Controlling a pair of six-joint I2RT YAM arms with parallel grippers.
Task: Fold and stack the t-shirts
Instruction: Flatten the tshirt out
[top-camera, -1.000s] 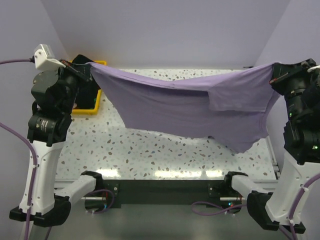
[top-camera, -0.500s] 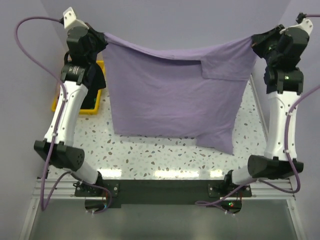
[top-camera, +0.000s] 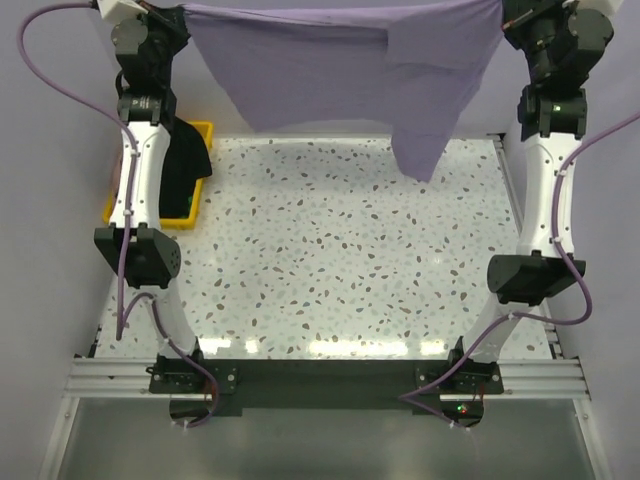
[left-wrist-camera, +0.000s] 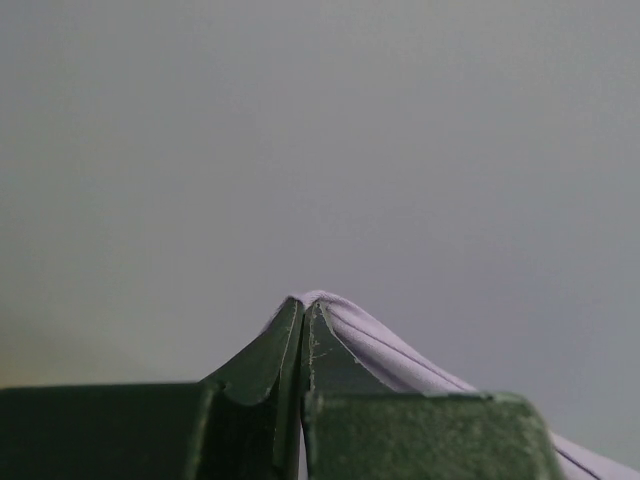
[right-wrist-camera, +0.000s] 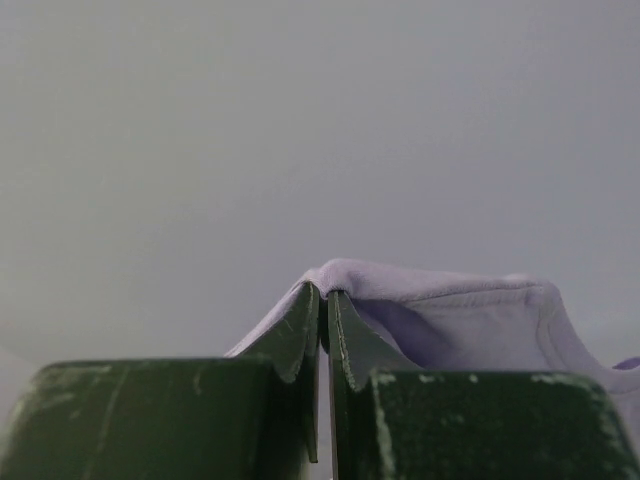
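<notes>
The lavender-purple t-shirt (top-camera: 330, 70) hangs stretched between my two grippers, high above the speckled table (top-camera: 330, 250). My left gripper (top-camera: 178, 12) is shut on its upper left corner, and cloth shows over the pinched jaws in the left wrist view (left-wrist-camera: 303, 302). My right gripper (top-camera: 503, 12) is shut on its upper right corner, cloth draped over the jaws in the right wrist view (right-wrist-camera: 322, 292). A sleeve hangs lowest at the right (top-camera: 420, 150). A black t-shirt (top-camera: 185, 165) lies in and over the yellow tray. A sliver of the pale pink shirt shows in the tray.
The yellow plastic tray (top-camera: 125, 215) stands at the table's left edge, beside my left arm. Both arms are stretched forward at the table's sides. Grey walls close the back and sides.
Both arms have stretched farther forward, carrying the purple shirt, already held high, to the top of the view. Both grips have held.
</notes>
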